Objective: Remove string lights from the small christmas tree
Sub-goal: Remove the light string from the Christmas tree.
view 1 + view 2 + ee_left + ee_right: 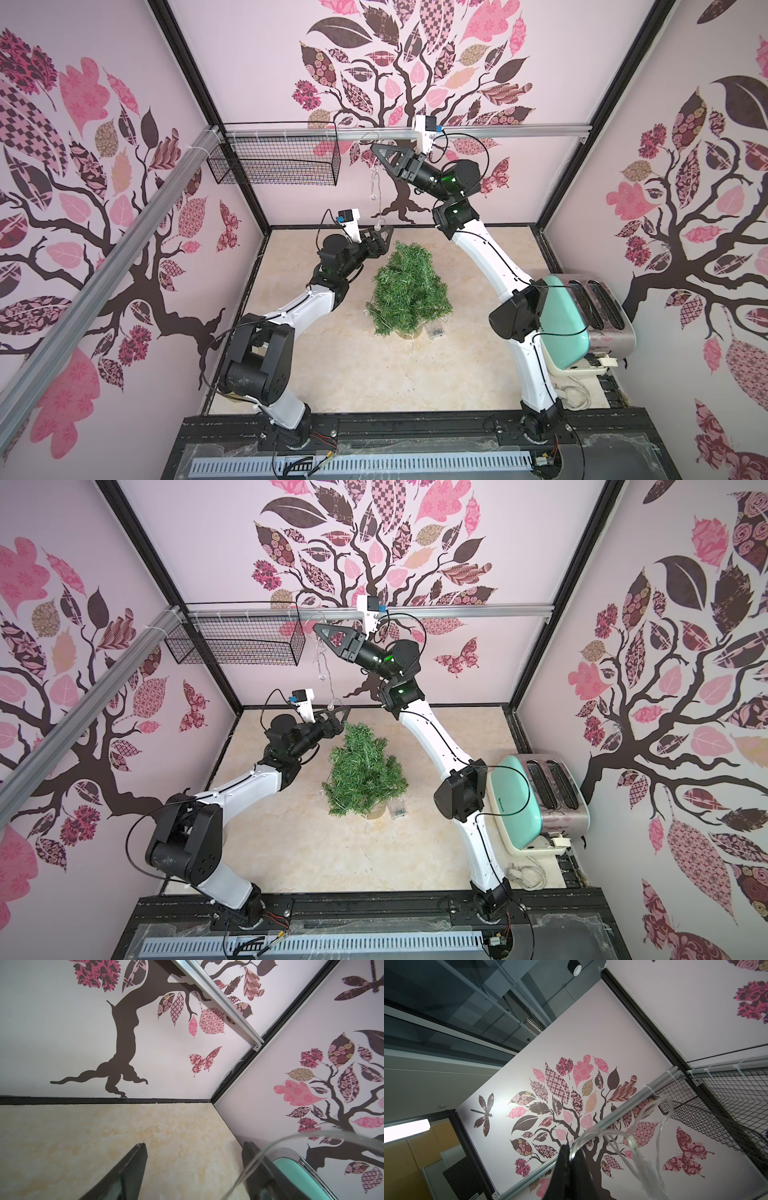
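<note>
counts: two arms; left gripper (pixel 386 235), right gripper (pixel 374 149); one tree (pixel 409 291); one strand of string lights (pixel 375 193); one battery box (pixel 436 332); one toaster (pixel 569 320); one wire basket (pixel 274 166).

tree upright on its log base, about mid-table in both top views. battery box flat on the table, just beside the base.

right gripper raised high near the back wall. right wrist view: fingers (pixel 562 1167) pressed together, pinching the strand. it hangs from there down to the left gripper, which sits just beside the treetop. thin wire also shows at the tree's low branches.

left wrist view: fingers (pixel 128 1174) spread apart; the wire arcs across one of them, contact cannot be told.

surface: pale marbled table (pixel 353 374). toaster mint green, two slots, at the edge on the right arm's side.

room: three pale walls, each with one brown-and-pink sticker tree. basket hangs on a metal rail (pixel 291 134) at the back.
</note>
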Tool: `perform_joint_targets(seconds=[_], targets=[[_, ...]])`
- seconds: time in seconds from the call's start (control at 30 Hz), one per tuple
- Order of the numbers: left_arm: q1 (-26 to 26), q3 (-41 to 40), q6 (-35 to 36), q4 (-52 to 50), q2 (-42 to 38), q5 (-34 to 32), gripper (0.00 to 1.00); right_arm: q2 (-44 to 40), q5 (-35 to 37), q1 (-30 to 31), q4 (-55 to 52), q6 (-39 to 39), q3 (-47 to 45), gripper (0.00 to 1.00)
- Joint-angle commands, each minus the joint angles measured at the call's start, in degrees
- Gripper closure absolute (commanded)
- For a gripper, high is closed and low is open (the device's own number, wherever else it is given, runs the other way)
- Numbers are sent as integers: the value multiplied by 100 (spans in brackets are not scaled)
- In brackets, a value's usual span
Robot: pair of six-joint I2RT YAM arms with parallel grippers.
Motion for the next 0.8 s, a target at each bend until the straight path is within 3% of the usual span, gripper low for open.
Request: perform_joint_targets(seconds=[0.0, 0.1, 0.2, 0.43, 0.77], targets=[[10, 275, 245, -234, 109, -178, 28, -404, -138, 34, 313, 28, 40, 100], [60, 405, 281, -298, 177, -118, 35, -480, -159, 32, 378, 41, -42, 100], [128, 522, 305, -369, 213, -118, 49, -552, -179, 32, 418, 53, -130, 100], [398, 497, 184, -404, 83, -85, 100, -813, -189, 18, 323, -170, -644, 100], [695, 194, 372, -838, -759, -340, 100, -935, -406, -59, -1131, -1336, -992, 100]])
